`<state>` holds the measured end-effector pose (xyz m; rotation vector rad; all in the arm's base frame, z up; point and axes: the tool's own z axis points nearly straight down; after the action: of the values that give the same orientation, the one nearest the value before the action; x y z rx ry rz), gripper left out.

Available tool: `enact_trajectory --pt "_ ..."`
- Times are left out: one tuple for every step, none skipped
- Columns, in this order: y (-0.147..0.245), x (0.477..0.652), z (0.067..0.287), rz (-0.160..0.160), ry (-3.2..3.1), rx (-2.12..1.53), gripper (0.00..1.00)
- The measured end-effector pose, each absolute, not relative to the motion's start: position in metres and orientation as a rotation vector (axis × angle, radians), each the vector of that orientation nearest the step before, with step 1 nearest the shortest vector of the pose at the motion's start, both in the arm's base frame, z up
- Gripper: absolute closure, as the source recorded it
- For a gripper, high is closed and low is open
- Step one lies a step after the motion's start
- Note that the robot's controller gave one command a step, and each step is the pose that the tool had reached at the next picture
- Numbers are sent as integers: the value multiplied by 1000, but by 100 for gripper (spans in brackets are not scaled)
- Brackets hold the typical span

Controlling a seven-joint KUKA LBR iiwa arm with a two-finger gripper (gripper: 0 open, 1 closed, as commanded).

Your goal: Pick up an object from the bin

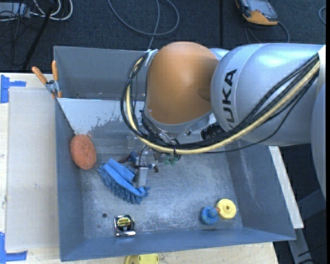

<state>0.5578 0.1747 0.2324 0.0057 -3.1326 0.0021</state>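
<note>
My pincer (141,172): low over the right end of a blue bristled brush (119,179); open or closed, I cannot tell. Orange oval lump (83,151): to its left. Yellow-and-blue piece (218,212): well apart, lower right.

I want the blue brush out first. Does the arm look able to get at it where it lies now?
Probably yes. The blue brush lies by itself on the bin floor, the arm hangs right over its right end, and the orange lump sits apart to its left.
</note>
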Motion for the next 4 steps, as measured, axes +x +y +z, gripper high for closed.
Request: enact_trajectory --pt "174 559 237 0 -3141 0 0" --pt "174 552 201 -1 -3145 105 0" --pt "181 541 156 1 -3117 388 0" --pt "182 547 130 -1 -3115 388 0"
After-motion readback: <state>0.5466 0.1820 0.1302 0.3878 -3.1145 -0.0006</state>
